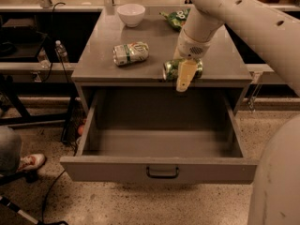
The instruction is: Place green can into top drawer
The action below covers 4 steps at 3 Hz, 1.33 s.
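The green can (169,70) lies on its side at the front edge of the grey cabinet top (103,60), right of centre. My gripper (184,78) comes down from the upper right and sits over the can's middle, with a pale part hanging in front of it and over the cabinet's edge. The can rests on the cabinet top. The top drawer (117,168) is pulled wide open below, with nothing in it, and its dark handle (162,172) is at the centre of the front panel.
A paler white-and-green can (131,53) lies left of centre on the cabinet top. A white bowl (131,14) and a green snack bag (176,18) are at the back. A water bottle (60,50) and a person's shoe (29,162) are at the left.
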### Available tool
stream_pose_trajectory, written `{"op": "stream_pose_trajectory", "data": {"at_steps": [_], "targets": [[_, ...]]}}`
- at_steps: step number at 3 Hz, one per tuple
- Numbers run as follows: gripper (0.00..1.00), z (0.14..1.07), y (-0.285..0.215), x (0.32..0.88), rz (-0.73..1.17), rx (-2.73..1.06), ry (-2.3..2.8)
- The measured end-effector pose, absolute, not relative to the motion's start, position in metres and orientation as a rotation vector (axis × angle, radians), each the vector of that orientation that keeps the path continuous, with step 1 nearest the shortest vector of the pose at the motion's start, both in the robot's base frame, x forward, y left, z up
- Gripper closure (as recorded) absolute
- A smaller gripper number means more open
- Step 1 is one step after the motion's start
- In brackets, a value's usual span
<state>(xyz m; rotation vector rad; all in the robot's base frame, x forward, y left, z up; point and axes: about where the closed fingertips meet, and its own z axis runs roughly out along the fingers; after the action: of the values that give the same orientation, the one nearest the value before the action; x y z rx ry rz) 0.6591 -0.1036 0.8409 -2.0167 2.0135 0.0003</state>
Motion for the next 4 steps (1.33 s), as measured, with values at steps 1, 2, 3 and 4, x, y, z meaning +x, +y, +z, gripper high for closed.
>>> {"op": "stream_pose_trajectory", "data": {"at_steps": [1,2,3,4], "targets": [[0.46,0.839,-0.106,0.656,0.014,-2.018,2.011],[0.77,0.839,-0.105,0.651,0.028,-2.013,2.001],[0.99,0.843,-0.105,0.646,0.031,-2.004,1.992],[1.0,0.901,-0.125,0.574,0.01,-1.922,2.011]]}}
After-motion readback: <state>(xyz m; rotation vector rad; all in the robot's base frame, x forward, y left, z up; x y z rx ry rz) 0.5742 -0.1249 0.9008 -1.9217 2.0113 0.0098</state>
